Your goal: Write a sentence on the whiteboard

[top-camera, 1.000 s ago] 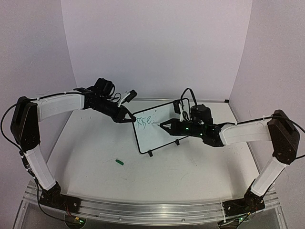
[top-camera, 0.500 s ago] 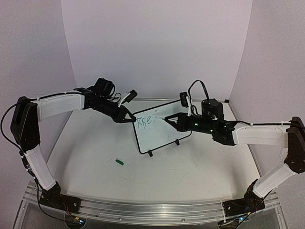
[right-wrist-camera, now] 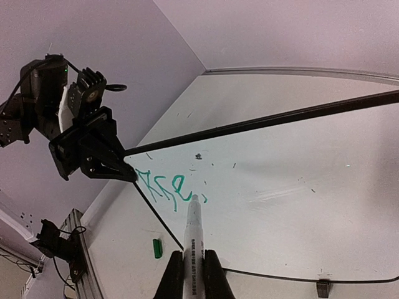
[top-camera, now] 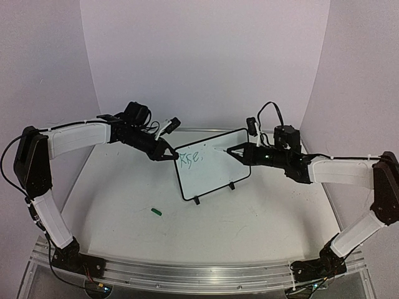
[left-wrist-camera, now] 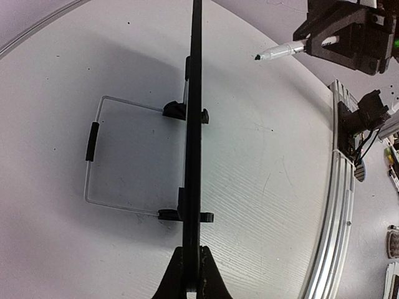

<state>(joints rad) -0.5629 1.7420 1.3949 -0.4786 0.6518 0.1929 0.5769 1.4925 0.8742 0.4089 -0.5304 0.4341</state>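
Observation:
The whiteboard (top-camera: 212, 169) stands tilted on the table on two small black feet. Its green sentence (top-camera: 189, 158) reads roughly "Rise," at the upper left and shows again in the right wrist view (right-wrist-camera: 167, 185). My left gripper (top-camera: 169, 156) is shut on the board's left edge; in the left wrist view the board (left-wrist-camera: 195, 124) is edge-on between the jaws of that gripper (left-wrist-camera: 193, 277). My right gripper (top-camera: 242, 153) is shut on a white marker (right-wrist-camera: 194, 230). The marker (left-wrist-camera: 280, 50) points at the board face just right of the writing, with its tip off the board.
A small green marker cap (top-camera: 156, 212) lies on the table in front of the board's left side and also shows in the right wrist view (right-wrist-camera: 158, 248). A wire stand (left-wrist-camera: 92, 142) juts out behind the board. An aluminium rail (top-camera: 199, 271) runs along the near table edge.
My right arm has stretched out and swung right and farther back, taking the marker from mid-board up toward the upper right. My left gripper and the board have not moved.

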